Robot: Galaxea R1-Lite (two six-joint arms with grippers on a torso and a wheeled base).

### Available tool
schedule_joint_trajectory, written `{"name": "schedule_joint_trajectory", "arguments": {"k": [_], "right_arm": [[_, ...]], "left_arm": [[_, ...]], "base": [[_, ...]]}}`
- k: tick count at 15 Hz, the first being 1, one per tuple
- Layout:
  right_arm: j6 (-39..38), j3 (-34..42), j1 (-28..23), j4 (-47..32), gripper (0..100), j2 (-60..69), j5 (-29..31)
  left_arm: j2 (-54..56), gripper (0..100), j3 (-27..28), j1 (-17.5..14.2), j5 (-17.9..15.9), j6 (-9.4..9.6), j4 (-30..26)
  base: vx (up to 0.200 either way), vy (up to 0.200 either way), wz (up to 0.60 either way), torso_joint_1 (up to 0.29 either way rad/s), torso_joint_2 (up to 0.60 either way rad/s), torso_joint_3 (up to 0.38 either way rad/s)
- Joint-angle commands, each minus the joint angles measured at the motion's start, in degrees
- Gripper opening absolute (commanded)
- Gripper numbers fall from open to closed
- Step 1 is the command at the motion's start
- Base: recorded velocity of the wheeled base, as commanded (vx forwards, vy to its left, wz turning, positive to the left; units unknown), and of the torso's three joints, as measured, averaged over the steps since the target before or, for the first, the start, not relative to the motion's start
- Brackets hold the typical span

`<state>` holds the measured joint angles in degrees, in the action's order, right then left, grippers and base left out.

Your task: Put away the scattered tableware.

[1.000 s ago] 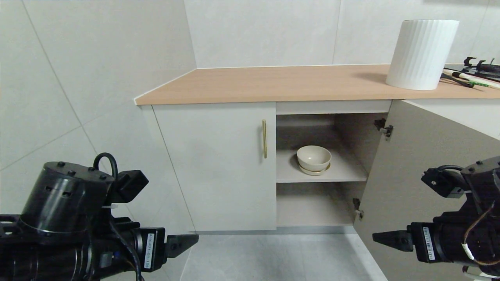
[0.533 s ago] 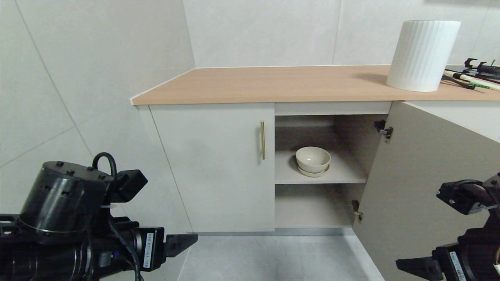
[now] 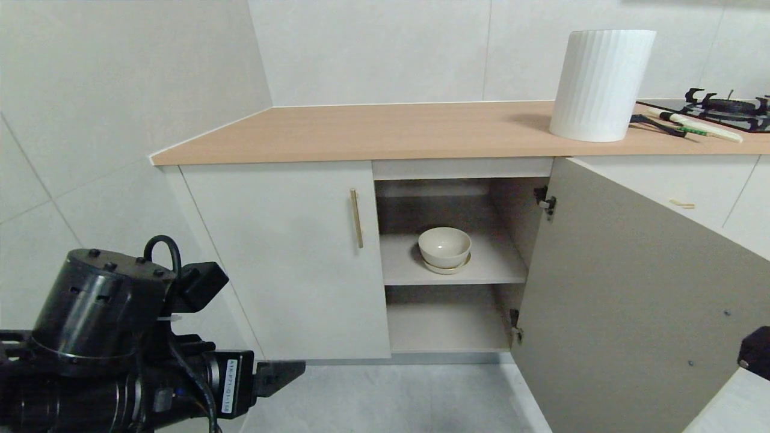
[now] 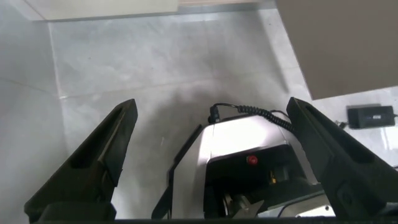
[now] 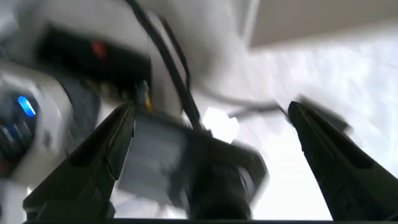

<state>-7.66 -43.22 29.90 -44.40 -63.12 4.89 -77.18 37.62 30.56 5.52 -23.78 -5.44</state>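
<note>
- Cream-coloured bowl (image 3: 444,246) noted: it sits upright on a small plate (image 3: 446,266), and both stand on the upper shelf (image 3: 481,270) of the cabinet, toward the front of the open compartment.
- Cabinet status: the right door (image 3: 625,288) is swung wide open toward me; the left door (image 3: 289,258) is shut, its brass handle (image 3: 357,218) just beside the opening. The lower shelf (image 3: 445,328) is below the bowl's shelf.
- My left claw (image 3: 283,373) is held low on my left, well apart from the cabinet and below the level of the bowl's shelf. The forearm lies about level, and the claw points inward across the tiled floor (image 3: 391,403) in front of the closed door.
- In the left wrist view, my left claw (image 4: 211,106) has its fingers (image 4: 106,155) spread wide, with nothing between them; grey floor tile lies beneath.
- My right arm (image 3: 758,355) sits low at my far right, on the near side of the open door.
- In the right wrist view, my right claw (image 5: 211,109) also has its fingers (image 5: 323,155) parted and holds nothing. That view is blurred, and I cannot tell what lies beyond them.
- Wooden countertop (image 3: 391,129): a white ribbed cylinder (image 3: 601,84) stands upright toward the right, with some long utensils (image 3: 686,125) lying just beside it and a black stove grate (image 3: 728,107) behind those.
</note>
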Motion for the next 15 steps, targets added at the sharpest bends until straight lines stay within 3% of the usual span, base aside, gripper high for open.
{"name": "schedule_joint_trajectory", "arguments": {"k": [1,4,6,9,13,15], "right_arm": [[0.18,-1.78,-0.11,-3.41,100,1.78,0.47],[0.01,-2.31,-0.81,-6.67,100,2.48,6.19],[0.01,-2.58,-3.98,-7.11,100,2.57,9.00],[0.80,-5.12,-12.76,-6.84,100,1.86,9.70],[3.17,-5.56,-17.95,-4.29,100,0.81,9.70],[3.17,-5.65,-24.28,0.10,100,-1.65,9.79]], "left_arm": [[-0.08,100,0.00,0.02,0.01,-0.03,-0.01],[-0.17,100,-0.09,0.02,-0.07,-0.03,-0.01],[-0.17,100,-0.09,0.02,-0.07,-0.03,-0.01],[-0.17,100,-0.09,0.02,-0.07,-0.03,-0.01],[-0.25,100,-0.09,0.02,-0.07,-0.03,-0.01],[-0.43,100,-0.18,0.02,-0.07,-0.03,-0.01]], "base": [[0.000,0.000,0.00,0.000,0.00,0.000],[0.000,0.000,0.00,0.000,0.00,0.000],[0.000,0.000,0.00,0.000,0.00,0.000],[0.000,0.000,0.00,0.000,0.00,0.000],[0.000,0.000,0.00,0.000,0.00,0.000],[0.000,0.000,0.00,0.000,0.00,0.000]]}}
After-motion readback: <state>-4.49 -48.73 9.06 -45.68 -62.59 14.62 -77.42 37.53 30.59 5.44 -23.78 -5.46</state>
